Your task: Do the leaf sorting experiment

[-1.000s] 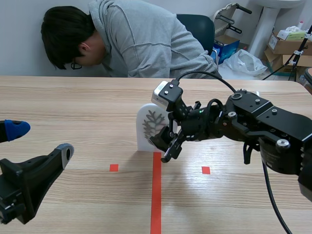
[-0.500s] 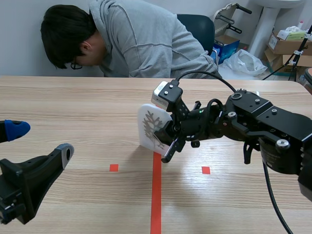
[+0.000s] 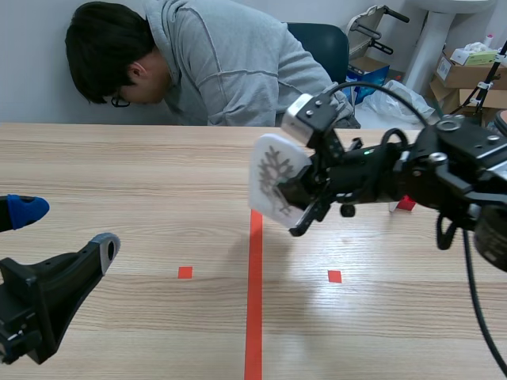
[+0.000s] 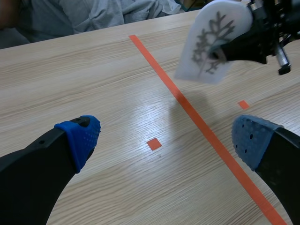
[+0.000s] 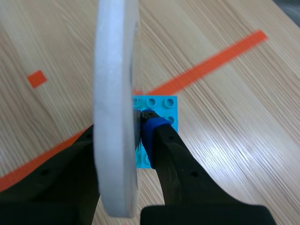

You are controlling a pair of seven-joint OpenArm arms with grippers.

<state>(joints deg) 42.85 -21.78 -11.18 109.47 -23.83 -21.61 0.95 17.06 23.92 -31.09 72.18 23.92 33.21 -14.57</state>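
Aloft, the right pincer (image 3: 295,206) clamps a white leaf-printed plaque (image 3: 272,176); left pincer (image 4: 164,138) gapes.

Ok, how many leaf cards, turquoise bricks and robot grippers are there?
Leaf card: 1
Turquoise brick: 1
Grippers: 2 (left gripper, right gripper)
Total: 4
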